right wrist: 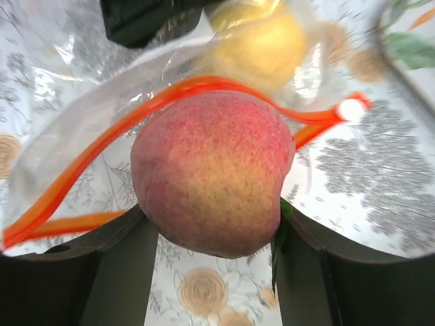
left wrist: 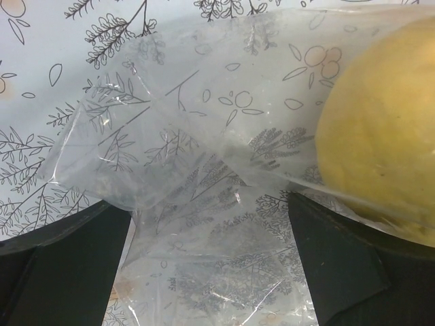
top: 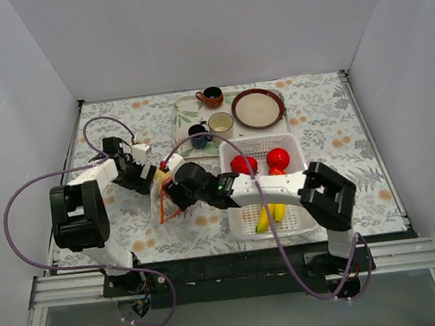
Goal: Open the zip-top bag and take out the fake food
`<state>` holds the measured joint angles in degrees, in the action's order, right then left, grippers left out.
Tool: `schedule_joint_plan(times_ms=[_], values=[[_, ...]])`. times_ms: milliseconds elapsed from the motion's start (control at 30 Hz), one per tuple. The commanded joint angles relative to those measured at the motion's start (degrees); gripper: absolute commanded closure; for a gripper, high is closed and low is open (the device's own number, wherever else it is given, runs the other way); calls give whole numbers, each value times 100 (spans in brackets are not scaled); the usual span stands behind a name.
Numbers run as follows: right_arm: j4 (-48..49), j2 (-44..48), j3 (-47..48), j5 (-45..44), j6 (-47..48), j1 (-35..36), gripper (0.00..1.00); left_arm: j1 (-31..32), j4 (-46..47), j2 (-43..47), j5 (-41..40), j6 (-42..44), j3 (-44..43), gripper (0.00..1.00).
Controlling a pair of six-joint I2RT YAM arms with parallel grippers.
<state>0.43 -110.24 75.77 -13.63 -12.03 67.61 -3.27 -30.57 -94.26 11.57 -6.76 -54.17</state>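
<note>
Right wrist: right gripper (right wrist: 214, 227) squeezes the peach (right wrist: 212, 170), probably hard and slick, mid-body; toward the left edge of the counter (top: 339, 147), left gripper (left wrist: 211, 272) gapes around the limp zip-top bag (left wrist: 190, 136)

The top camera looks down from high behind me over the whole table (top: 333, 159). Both my wrist cameras sit close against the zip-top bag (top: 161, 198), which all three views share. The left one looks at its clear side, the right one into its orange mouth.
</note>
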Motion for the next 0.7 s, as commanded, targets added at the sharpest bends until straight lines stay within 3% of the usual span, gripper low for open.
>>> schedule_joint_plan(times_ms=[0,167,300,400,433,500,567,600,633,667], values=[[-24,1292,-176,-797,192,15,93,28,-11,-22,-173,-71,188,2],[-1034,2249,-387,-1667,79,15,90,28,147,-84,-270,-71,320,2],[-1650,3261,-1106,-3605,-649,-37,86,28,130,-163,-209,-176,276,2],[-2212,3982,-1660,-3745,-1441,-414,83,28,7,-146,-77,-246,197,2],[-2318,4114,-1766,-3613,-1590,-503,68,28,-28,-128,-59,-255,188,2],[-2897,4028,-1724,-3428,-1836,-678,62,28,-37,-110,-41,-255,179,2],[-3519,3677,-1540,-3427,-1952,-697,46,19,-46,-93,-32,-272,162,2],[-3671,3554,-1225,-3453,-1943,-706,33,28,-55,-67,-6,-281,153,2],[-3829,3335,-1074,-3506,-1917,-706,8,28,-72,-14,72,-290,118,2],[-4031,3229,-873,-3585,-1839,-697,2,28,-107,12,134,-325,74,2]])
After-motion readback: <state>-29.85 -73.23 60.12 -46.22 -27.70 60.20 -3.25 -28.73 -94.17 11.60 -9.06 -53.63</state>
